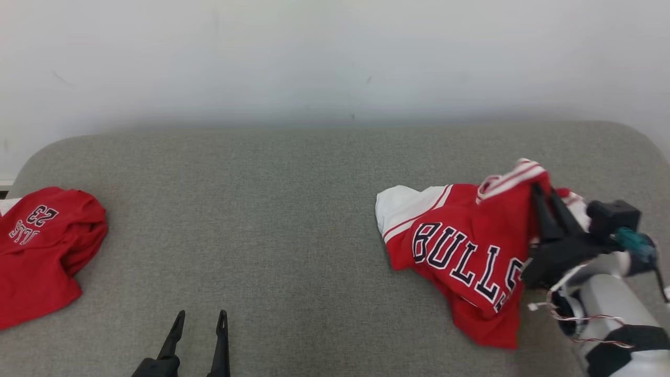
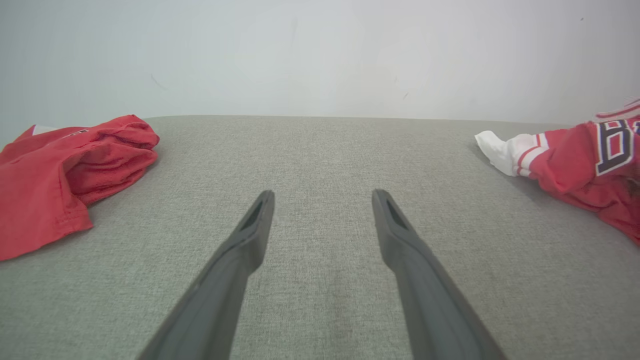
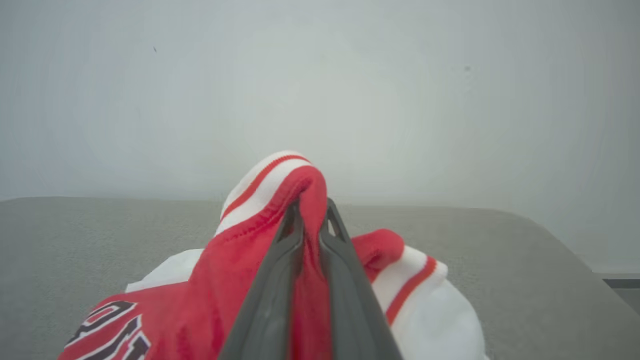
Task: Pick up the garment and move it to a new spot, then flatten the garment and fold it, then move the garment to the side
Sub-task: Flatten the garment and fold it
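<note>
A crumpled red and white BULLS jersey [image 1: 460,246] lies at the right of the grey surface [image 1: 272,209]. My right gripper [image 1: 544,195] is shut on a fold of it near the striped collar edge, and the cloth bulges up over the fingertips [image 3: 311,212] in the right wrist view. The same jersey [image 2: 580,160] shows at the right edge of the left wrist view. My left gripper [image 1: 200,317] stands open near the front edge, with bare surface between its fingers [image 2: 255,225].
A second red jersey [image 1: 39,246] with the number 23 lies bunched at the far left, also seen as a red heap [image 2: 60,170] in the left wrist view. A pale wall [image 1: 335,57] runs behind the surface.
</note>
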Motion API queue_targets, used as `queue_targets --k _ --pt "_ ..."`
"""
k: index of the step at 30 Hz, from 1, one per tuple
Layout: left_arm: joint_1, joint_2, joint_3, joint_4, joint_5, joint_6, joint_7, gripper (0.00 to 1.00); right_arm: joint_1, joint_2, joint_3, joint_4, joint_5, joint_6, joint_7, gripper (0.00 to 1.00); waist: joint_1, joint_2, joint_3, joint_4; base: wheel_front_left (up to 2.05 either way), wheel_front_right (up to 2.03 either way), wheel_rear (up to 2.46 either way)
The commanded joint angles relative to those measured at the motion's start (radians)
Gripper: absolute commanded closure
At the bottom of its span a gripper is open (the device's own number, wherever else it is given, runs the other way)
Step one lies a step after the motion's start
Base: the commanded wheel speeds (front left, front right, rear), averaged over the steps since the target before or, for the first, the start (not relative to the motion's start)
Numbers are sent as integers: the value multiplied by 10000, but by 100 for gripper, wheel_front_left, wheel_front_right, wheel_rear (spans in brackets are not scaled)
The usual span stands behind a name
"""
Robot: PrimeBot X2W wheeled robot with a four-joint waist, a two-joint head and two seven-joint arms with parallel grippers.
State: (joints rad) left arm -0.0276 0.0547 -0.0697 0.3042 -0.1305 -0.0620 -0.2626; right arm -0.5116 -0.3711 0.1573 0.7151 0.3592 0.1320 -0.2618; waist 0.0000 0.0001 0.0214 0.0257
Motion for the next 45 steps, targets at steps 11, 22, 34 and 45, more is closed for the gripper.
queue_targets --k 11,22,34,45 --pt "4 -38 -270 64 -1 5 -34 0 -856 2003 1723 -2055 -24 -26 622 100 0 -1 -149 1040 0 0 0" --pt "-251 -49 -717 230 -167 52 -34 0 -1430 3073 3221 347 -555 -26 500 100 0 -1 195 2678 0 0 0" --pt "-210 -51 -788 252 -218 250 -34 0 -1652 3214 4633 1202 994 -26 -26 0 0 -1 74 2382 0 0 0" --pt "154 12 -473 25 -126 292 -34 0 -200 1607 2463 -706 154 -24 -22 0 0 -1 -230 1321 0 0 0"
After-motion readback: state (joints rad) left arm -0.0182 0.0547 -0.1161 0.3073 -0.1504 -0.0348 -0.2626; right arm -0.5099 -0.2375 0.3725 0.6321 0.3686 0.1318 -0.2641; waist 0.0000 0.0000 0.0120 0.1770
